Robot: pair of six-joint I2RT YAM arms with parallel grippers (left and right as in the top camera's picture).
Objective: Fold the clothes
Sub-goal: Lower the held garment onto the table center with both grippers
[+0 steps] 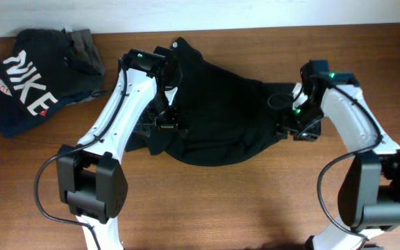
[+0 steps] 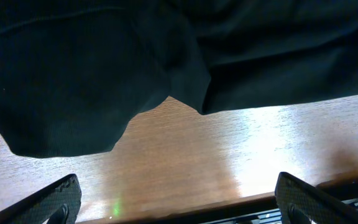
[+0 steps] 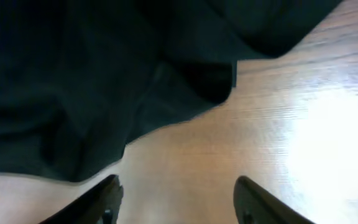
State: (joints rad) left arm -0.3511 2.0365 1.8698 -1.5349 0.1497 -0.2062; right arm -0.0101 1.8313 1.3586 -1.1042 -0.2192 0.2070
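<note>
From above, the black T-shirt (image 1: 217, 104) lies bunched in the upper middle of the frame on the wooden table (image 1: 207, 201), with no neat fold in it. The left gripper (image 1: 165, 123) sits over the shirt's left part and the right gripper (image 1: 297, 128) at its right edge; from this view I cannot tell how wide either one stands. A dark garment with white NIKE lettering (image 1: 23, 87) lies at the upper left, and a grey garment (image 1: 85, 43) is just beside it. In the left wrist view, the left gripper (image 2: 178, 183) is spread wide over bare wood, gripping nothing; the T-shirt (image 2: 73, 81) fills the upper part. In the right wrist view, the right gripper (image 3: 178, 185) stands parted and empty above the table, and the T-shirt (image 3: 73, 81) covers the upper left.
</note>
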